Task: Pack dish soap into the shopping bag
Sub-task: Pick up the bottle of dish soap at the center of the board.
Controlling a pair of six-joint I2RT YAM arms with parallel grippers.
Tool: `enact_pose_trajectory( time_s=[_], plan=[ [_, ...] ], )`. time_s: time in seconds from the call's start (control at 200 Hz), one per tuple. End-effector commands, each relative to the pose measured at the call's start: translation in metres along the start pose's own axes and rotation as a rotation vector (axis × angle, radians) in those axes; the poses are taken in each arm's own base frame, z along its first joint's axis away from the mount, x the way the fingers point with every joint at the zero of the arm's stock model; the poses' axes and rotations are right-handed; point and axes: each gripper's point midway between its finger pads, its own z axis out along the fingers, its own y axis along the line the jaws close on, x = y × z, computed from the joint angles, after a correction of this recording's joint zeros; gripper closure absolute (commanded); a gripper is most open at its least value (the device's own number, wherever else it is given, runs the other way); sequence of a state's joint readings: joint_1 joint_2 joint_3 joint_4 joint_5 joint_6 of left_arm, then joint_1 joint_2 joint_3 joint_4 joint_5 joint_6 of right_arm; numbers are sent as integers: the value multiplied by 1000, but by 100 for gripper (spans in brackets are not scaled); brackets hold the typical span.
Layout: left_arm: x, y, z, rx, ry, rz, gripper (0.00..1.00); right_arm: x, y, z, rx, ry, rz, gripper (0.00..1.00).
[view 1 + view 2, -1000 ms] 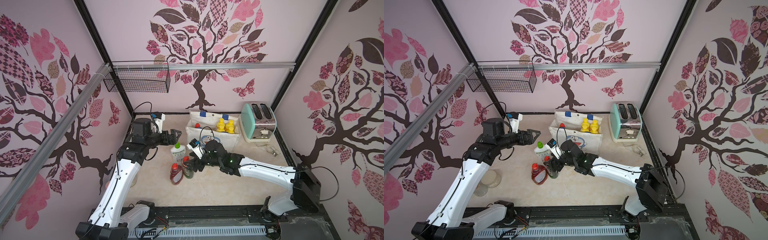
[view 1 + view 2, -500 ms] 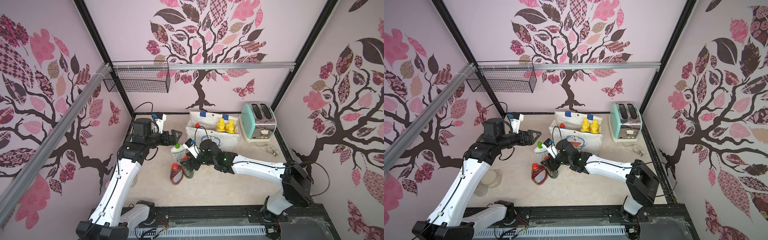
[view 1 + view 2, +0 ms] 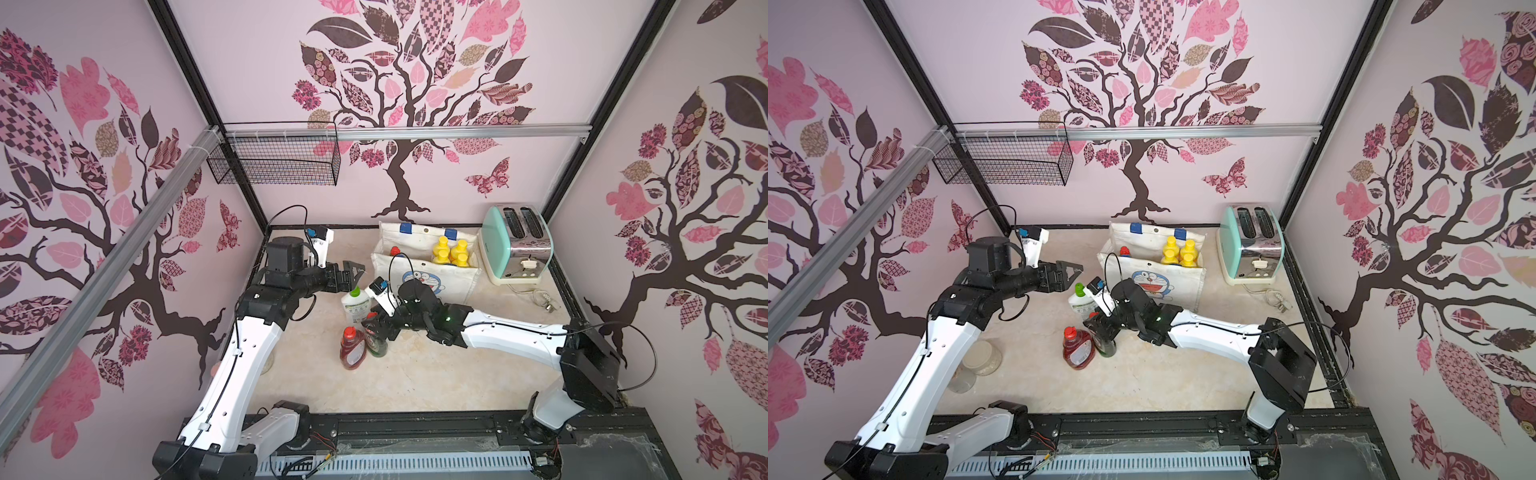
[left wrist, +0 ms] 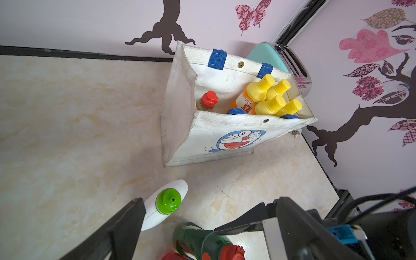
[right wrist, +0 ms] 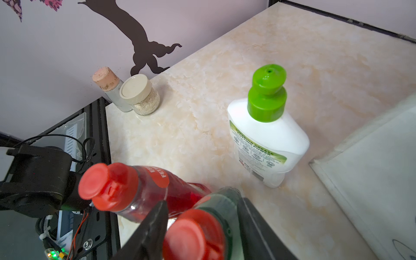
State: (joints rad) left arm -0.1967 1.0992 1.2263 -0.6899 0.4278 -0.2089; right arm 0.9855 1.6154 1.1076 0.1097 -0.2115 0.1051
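Observation:
The white shopping bag (image 3: 457, 278) (image 4: 225, 135) with the blue cat face stands at the back, holding several yellow-capped orange bottles (image 4: 270, 96) and a red-capped one (image 4: 208, 101). In front stand a white bottle with a green cap (image 3: 355, 305) (image 5: 267, 135), a red bottle (image 3: 352, 351) (image 5: 126, 186) and a dark green bottle (image 3: 378, 345) (image 5: 222, 198). My right gripper (image 3: 376, 322) (image 5: 201, 200) is closing round the dark green bottle's neck, a finger on each side under its red cap. Hovering wide open above the white bottle is my left gripper (image 3: 351, 272) (image 4: 208, 200), holding nothing.
A mint-green toaster (image 3: 517, 245) stands right of the bag, its plug (image 3: 544, 297) on the table in front. Two small jars (image 3: 982, 357) (image 5: 139, 94) sit by the left wall. A wire basket (image 3: 274, 160) hangs on the back wall.
My right gripper has slid left onto the dark green bottle's neck and its jaws have narrowed round it. The left arm has stayed where it was.

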Motion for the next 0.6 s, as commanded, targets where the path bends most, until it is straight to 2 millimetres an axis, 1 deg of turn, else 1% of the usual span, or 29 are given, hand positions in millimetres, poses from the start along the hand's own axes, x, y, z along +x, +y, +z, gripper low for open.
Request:
enact_pose_trajectory(
  time_s=[0.0, 0.365, 0.49, 0.595],
  plan=[
    [2, 1, 0, 1, -2, 13, 3, -12, 3, 3, 0, -23, -11, 49],
    [3, 2, -1, -7, 2, 13, 3, -7, 0, 4, 13, -3, -19, 60],
    [3, 2, -1, -4, 1, 14, 3, -7, -2, 3, 24, 1, -22, 69],
    [3, 1, 0, 0, 1, 13, 3, -7, -2, 1, 29, 2, -25, 73]
  ],
)
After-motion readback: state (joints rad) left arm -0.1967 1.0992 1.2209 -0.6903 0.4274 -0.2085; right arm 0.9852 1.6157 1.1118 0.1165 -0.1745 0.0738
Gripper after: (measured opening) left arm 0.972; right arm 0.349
